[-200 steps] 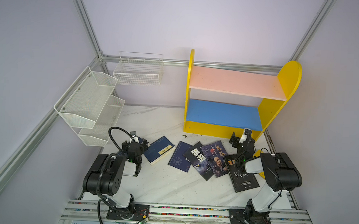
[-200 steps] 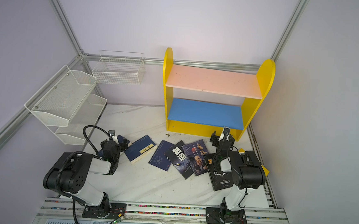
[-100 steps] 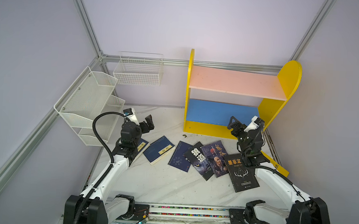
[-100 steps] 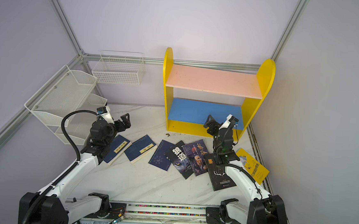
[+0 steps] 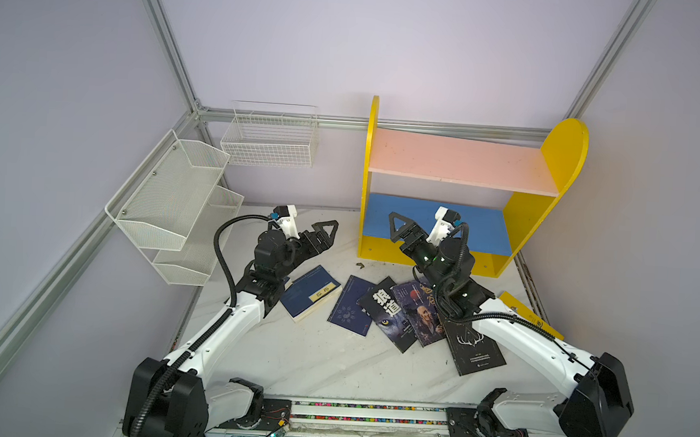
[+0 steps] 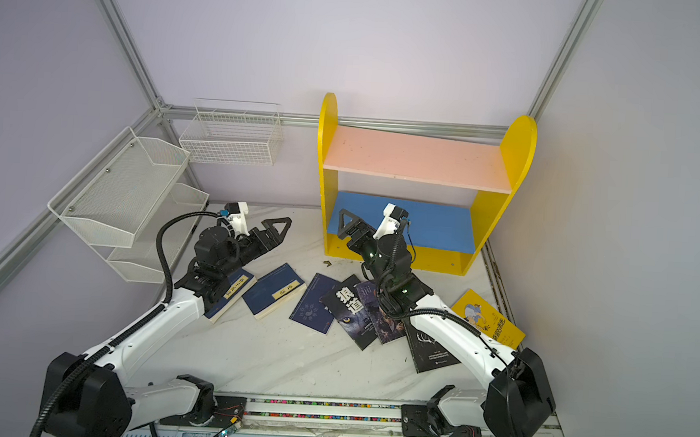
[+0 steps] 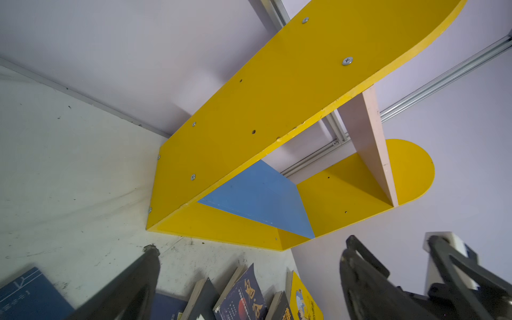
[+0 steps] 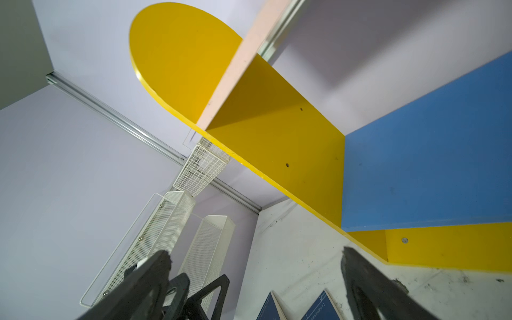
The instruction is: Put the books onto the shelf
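the shelf (image 5: 460,164) is a small two-tier piece with yellow round-topped sides, a pink upper board and a blue lower board. it stands at the far edge of the tabletop (image 5: 323,359), toward the far right corner.

the books (image 5: 351,311) are thin paperbacks, all lying flat on the tabletop in front of the shelf. they form a loose row from the left side to the right edge, and several overlap. i count seven:
- the leftmost navy book (image 6: 235,295) has a yellow title label and lies partly under my left arm.
- the second navy book (image 6: 275,292), just beside it, has the same kind of label.
- a navy patterned book (image 6: 313,311) comes next.
- a black wolf book (image 6: 349,311) shows a wolf's eye and big white characters reading 狼道.
- a dark portrait book (image 6: 387,328) overlaps the wolf book.
- a black antler book (image 6: 431,353) lies partly under my right arm.
- a yellow book (image 6: 488,319) with a cartoon figure lies by the right edge.

the label text and the smaller print are too small for me to read.

the left tool (image 5: 326,229) hangs above the tabletop near the far edge, between the far left corner and the shelf. its jaws are spread wide with nothing between them. the right tool (image 5: 397,226) is raised in front of the blue lower board, its jaws likewise wide apart and holding nothing.

one white mesh rack (image 5: 174,204) hangs on the left wall, and one white wire basket (image 5: 270,139) hangs on the back wall.
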`<action>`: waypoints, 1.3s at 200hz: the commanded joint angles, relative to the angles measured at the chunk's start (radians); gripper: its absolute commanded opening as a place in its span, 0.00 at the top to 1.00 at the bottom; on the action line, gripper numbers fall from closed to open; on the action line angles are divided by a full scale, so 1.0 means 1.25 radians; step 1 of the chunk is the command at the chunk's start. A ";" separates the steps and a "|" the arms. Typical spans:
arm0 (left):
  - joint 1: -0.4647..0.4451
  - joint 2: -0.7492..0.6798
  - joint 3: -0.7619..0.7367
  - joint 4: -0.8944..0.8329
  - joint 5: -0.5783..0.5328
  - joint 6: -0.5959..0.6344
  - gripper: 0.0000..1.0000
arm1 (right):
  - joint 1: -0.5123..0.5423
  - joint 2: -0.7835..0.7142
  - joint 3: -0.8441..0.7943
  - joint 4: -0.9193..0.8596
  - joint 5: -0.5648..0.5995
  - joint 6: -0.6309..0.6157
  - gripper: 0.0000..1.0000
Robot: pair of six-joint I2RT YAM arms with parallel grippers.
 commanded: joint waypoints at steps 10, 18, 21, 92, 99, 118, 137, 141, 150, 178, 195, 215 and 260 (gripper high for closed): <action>0.019 0.022 0.029 0.114 0.128 -0.013 0.00 | -0.004 -0.027 -0.003 0.060 0.018 0.043 0.03; 0.019 0.036 0.055 0.080 0.141 -0.007 0.00 | -0.005 -0.018 -0.007 0.071 0.004 0.053 0.03; 0.019 0.041 0.062 0.071 0.146 -0.008 0.00 | -0.005 -0.014 -0.007 0.065 0.002 0.068 0.03; 0.042 0.137 0.083 0.010 0.293 -0.056 0.00 | -0.005 0.113 0.193 -0.604 0.293 0.080 0.03; 0.040 0.166 0.111 -0.051 0.306 -0.053 0.00 | -0.005 0.119 0.198 -0.653 0.321 0.082 0.03; 0.031 0.231 0.164 -0.136 0.333 -0.054 0.00 | -0.017 0.120 0.166 -0.682 0.327 0.047 0.03; -0.008 0.248 0.176 -0.161 0.281 -0.037 0.00 | -0.052 0.135 0.136 -0.676 0.284 -0.004 0.03; -0.022 0.253 0.180 -0.170 0.269 -0.033 0.00 | -0.063 0.139 0.130 -0.671 0.271 -0.019 0.03; -0.052 0.267 0.192 -0.191 0.233 -0.032 0.00 | -0.091 0.148 0.117 -0.661 0.232 -0.053 0.03; -0.160 0.335 0.248 -0.243 0.141 -0.066 0.00 | -0.188 0.163 0.084 -0.640 0.076 -0.156 0.03; -0.228 0.375 0.267 -0.259 0.074 -0.094 0.00 | -0.211 0.156 0.054 -0.635 0.025 -0.208 0.03; -0.292 0.423 0.297 -0.259 0.023 -0.144 0.00 | -0.222 0.131 0.005 -0.626 -0.023 -0.244 0.03; -0.420 0.523 0.354 -0.252 -0.114 -0.268 0.03 | -0.298 0.101 -0.088 -0.600 -0.177 -0.310 0.03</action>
